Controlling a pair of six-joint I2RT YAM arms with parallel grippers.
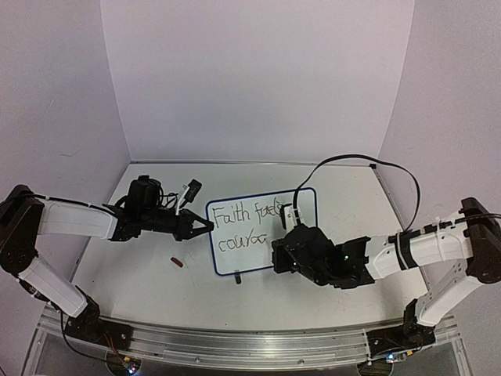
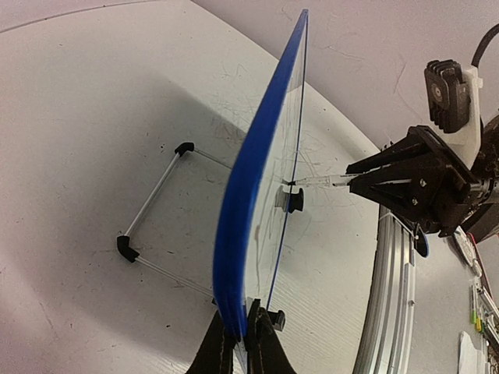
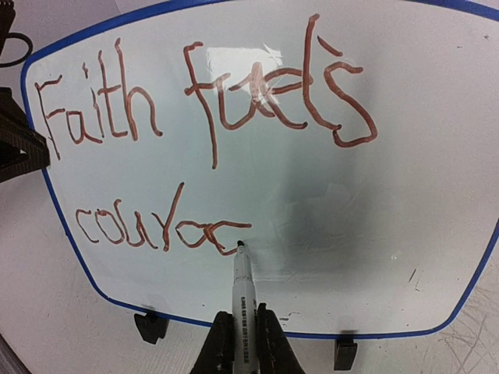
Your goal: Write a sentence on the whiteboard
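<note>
The whiteboard (image 1: pixel 262 231) stands upright on two black feet mid-table, blue-rimmed. It reads "Faith fuels" on the top line and a part-written "coura.." below, in reddish-brown marker (image 3: pixel 210 101). My left gripper (image 1: pixel 205 227) is shut on the board's left edge; the left wrist view shows that edge end-on (image 2: pixel 257 171) between my fingers. My right gripper (image 1: pixel 283 252) is shut on a white marker (image 3: pixel 243 300), whose dark tip touches the board at the end of the last stroke. The marker also shows in the left wrist view (image 2: pixel 316 181).
A small red marker cap (image 1: pixel 178 262) lies on the tabletop left of the board. A wire stand with black corners (image 2: pixel 152 202) sits behind the board. The aluminium rail (image 1: pixel 235 345) runs along the near edge. A black cable (image 1: pixel 368 160) arcs over the right arm.
</note>
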